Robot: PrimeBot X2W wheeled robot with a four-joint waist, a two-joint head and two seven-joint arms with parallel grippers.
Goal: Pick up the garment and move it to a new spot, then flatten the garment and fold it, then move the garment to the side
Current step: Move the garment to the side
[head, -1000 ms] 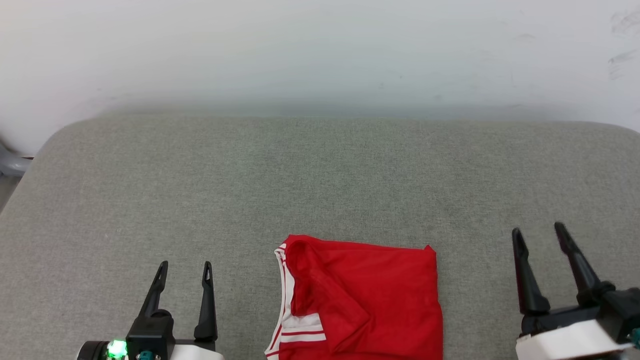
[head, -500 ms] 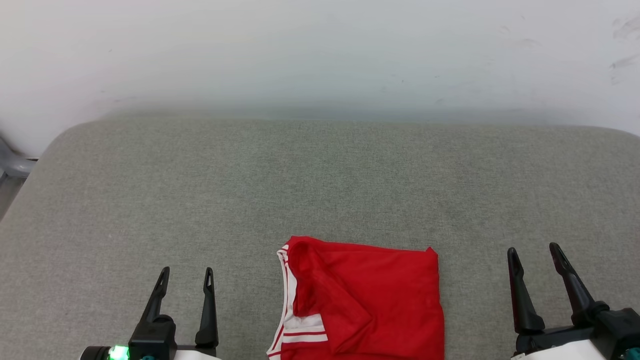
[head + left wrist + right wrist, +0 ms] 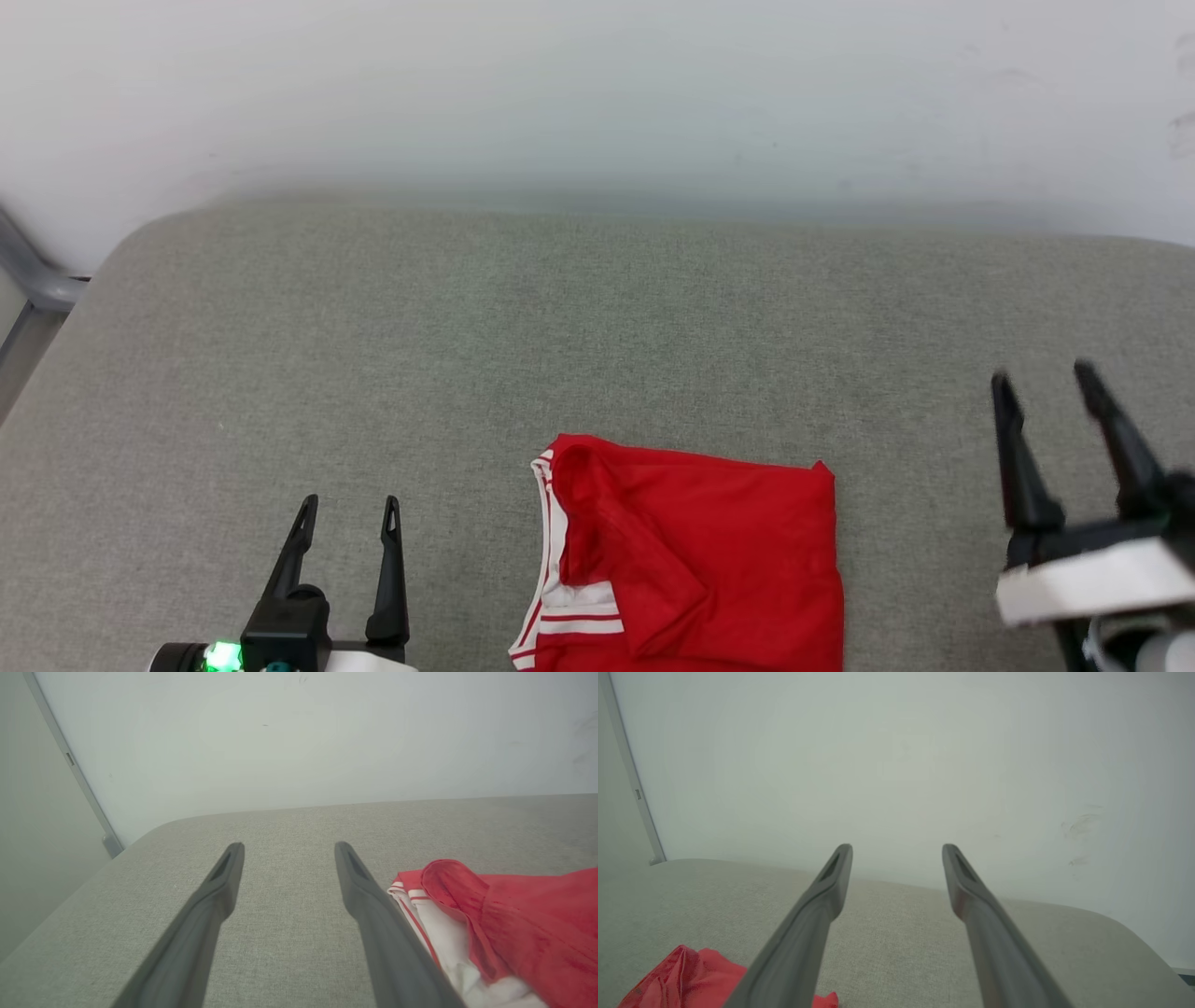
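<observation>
Currently, I see the left gripper (image 3: 351, 502) at the lower left of the head view, fingers pointing up the frame. They stand apart with nothing between them. Its wrist view shows them well above the grey pad (image 3: 289, 933), with the jersey (image 3: 523, 914) near the right-hand finger but not touching it. The right gripper (image 3: 1042, 373) sits at the far right, higher in the frame than the left, and its outline is blurred. Its fingers are likewise spread and empty, clear of the cloth.

The jersey lies folded in a rough rectangle on the pad between the two grippers, at the near edge, where the frame cuts off its lower part. The top layer is red, with a diagonal fold across it. White sleeve fabric with red stripes shows along its left side.
</observation>
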